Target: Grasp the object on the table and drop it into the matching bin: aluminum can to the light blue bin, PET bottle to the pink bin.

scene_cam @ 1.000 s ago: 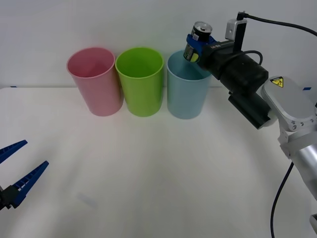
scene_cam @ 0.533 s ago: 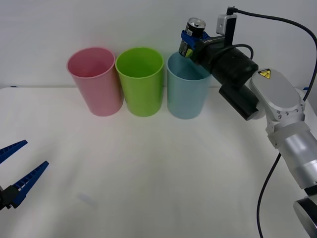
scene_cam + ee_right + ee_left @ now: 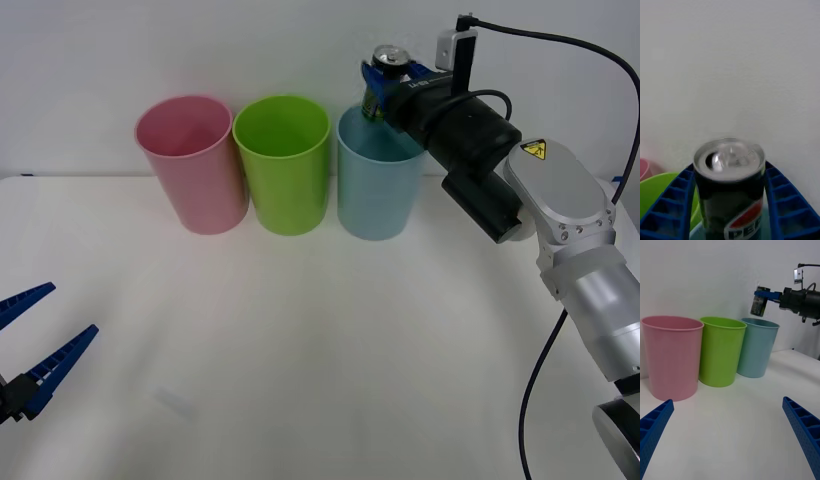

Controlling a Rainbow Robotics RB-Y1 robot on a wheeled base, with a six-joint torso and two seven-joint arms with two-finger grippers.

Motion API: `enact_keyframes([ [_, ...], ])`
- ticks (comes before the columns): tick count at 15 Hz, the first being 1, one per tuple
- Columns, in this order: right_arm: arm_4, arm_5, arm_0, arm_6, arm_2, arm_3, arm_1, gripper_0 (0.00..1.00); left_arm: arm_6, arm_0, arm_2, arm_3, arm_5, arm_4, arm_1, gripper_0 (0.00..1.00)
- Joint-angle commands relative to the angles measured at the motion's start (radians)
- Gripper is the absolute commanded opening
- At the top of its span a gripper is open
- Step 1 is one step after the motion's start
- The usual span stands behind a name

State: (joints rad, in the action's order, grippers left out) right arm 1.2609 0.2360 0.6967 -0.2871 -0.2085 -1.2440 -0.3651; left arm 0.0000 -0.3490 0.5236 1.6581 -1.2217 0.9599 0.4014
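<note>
The label of the aluminum can [image 3: 731, 191] is cut by the edge of the right wrist view, so I can read only its first letters. The blue fingers [image 3: 668, 208] of the right gripper [image 3: 385, 80] cover both flanks of the can. In the front view the can's middle is behind those fingers, and its print is too small to read. Behind the can, the light blue bin [image 3: 700, 230] shows most of its rim and body. The left gripper [image 3: 35, 345] is cut off at the picture's edge.
</note>
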Motion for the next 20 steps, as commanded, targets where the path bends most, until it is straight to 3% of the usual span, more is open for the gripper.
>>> enact_keyframes([
  [1,0.000,0.002,0.000,0.006,0.000,0.000,0.000,1.00,0.000,0.000,0.000,0.000,0.000,0.000,0.000,1.00],
  [7,-0.003,0.026,-0.068,0.002,0.000,-0.086,-0.021,1.00,0.000,0.000,0.000,0.000,0.000,0.000,0.000,1.00],
  [20,-0.090,0.049,-0.513,0.025,-0.002,-0.566,-0.248,1.00,0.000,0.000,0.000,0.000,0.000,0.000,0.000,1.00],
])
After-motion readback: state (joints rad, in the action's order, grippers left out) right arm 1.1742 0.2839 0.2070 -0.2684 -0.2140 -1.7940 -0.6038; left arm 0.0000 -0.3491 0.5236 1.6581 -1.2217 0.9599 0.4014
